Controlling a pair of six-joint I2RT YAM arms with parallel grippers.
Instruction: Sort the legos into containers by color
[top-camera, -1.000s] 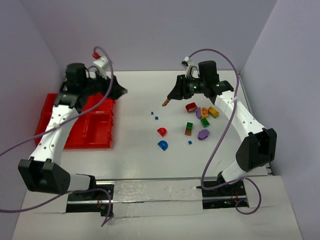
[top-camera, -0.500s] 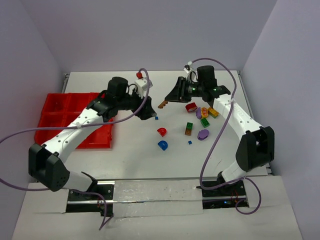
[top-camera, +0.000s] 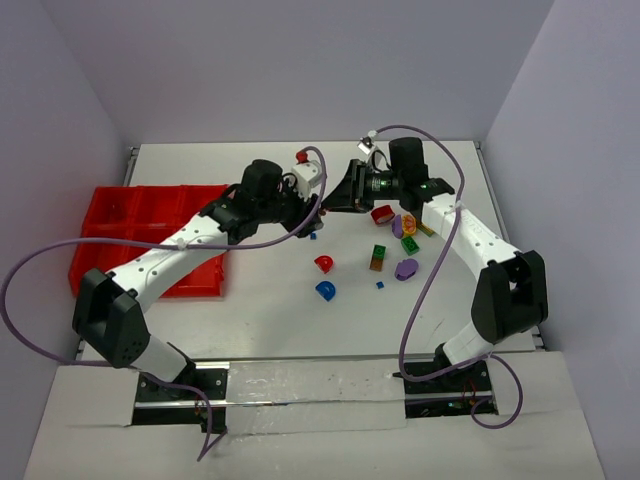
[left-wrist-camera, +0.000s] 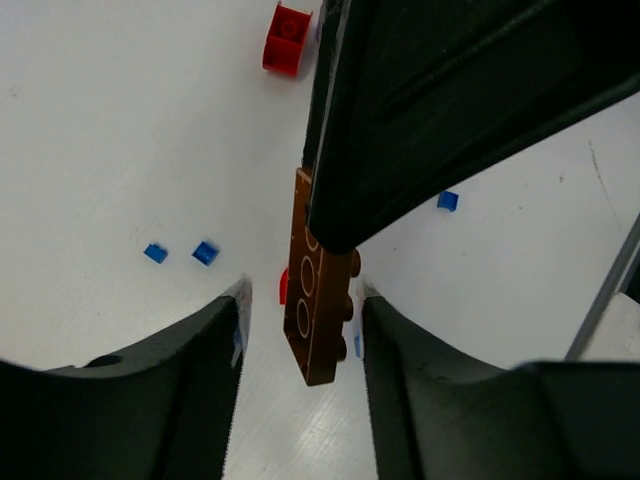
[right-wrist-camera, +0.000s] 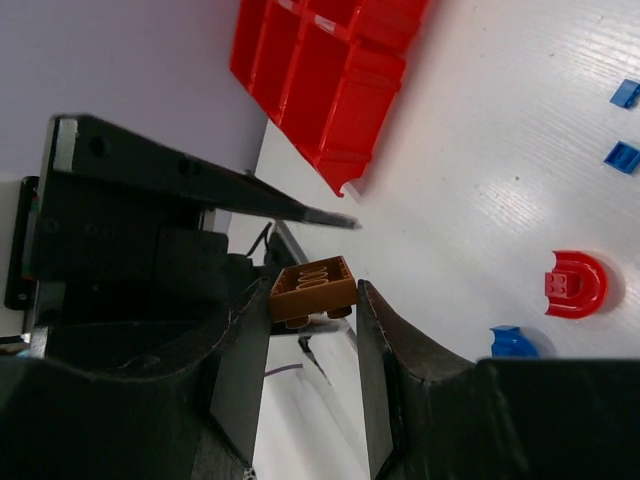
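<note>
**A:** What lies farthest left of the brown lego brick (left-wrist-camera: 315, 290)?

**B:** The red containers (top-camera: 110, 215). They sit on the table (top-camera: 260, 320), well to the left of the brick, and the left arm (top-camera: 170, 255) passes over their right-hand compartments.

**A:** And the left gripper (left-wrist-camera: 300, 300)?

**B:** It meets the brick from the left. Its jaws stand apart on either side of the brick's free end. One finger is almost against the studs and the other leaves a clear gap, so it has no grip on the brick.

**A:** So what holds the brick?

**B:** The right gripper (right-wrist-camera: 313, 295) does, coming in from the brick's right. Its jaws are clamped on the brick's other end and hold it in the air above the table.

**A:** And the loose legos?

**B:** A tiny blue bit (top-camera: 313, 237) lies just below the brick. The red arch (top-camera: 324, 263) and the blue arch (top-camera: 325, 291) lie nearer the arm bases. To the brick's right are a red piece (top-camera: 381, 213) and a huddle of purple, orange, green and yellow pieces (top-camera: 410, 228). A green block (top-camera: 379, 251) touches an orange one there, and a purple piece (top-camera: 406, 268) and another blue bit (top-camera: 379, 285) lie close by.
</note>
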